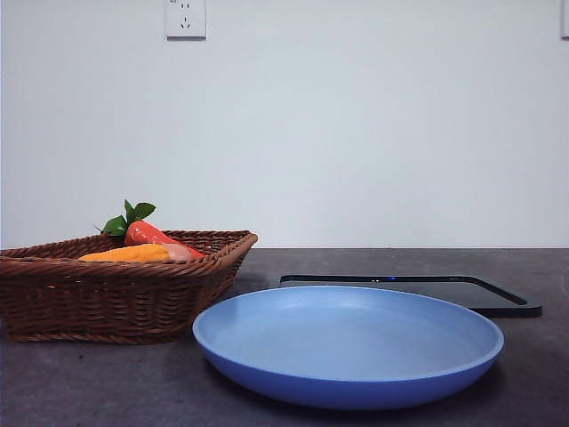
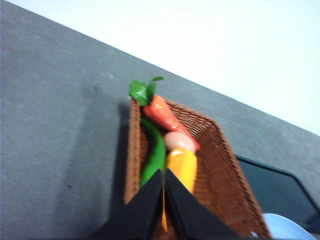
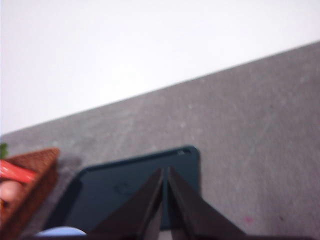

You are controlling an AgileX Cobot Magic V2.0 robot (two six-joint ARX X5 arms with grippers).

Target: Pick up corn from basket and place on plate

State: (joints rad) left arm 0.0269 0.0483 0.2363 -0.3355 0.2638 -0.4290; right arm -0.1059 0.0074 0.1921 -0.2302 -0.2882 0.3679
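The corn lies in the brown wicker basket at the left, an orange-yellow cob beside a pinkish egg-shaped item. The left wrist view shows the corn just past my left gripper, which hovers shut above the basket and holds nothing. The blue plate sits empty in front, to the right of the basket. My right gripper is shut and empty above the black tray. Neither arm shows in the front view.
A carrot with green leaves and a green vegetable share the basket. A flat black tray lies behind the plate. The dark grey tabletop stretches out to the right.
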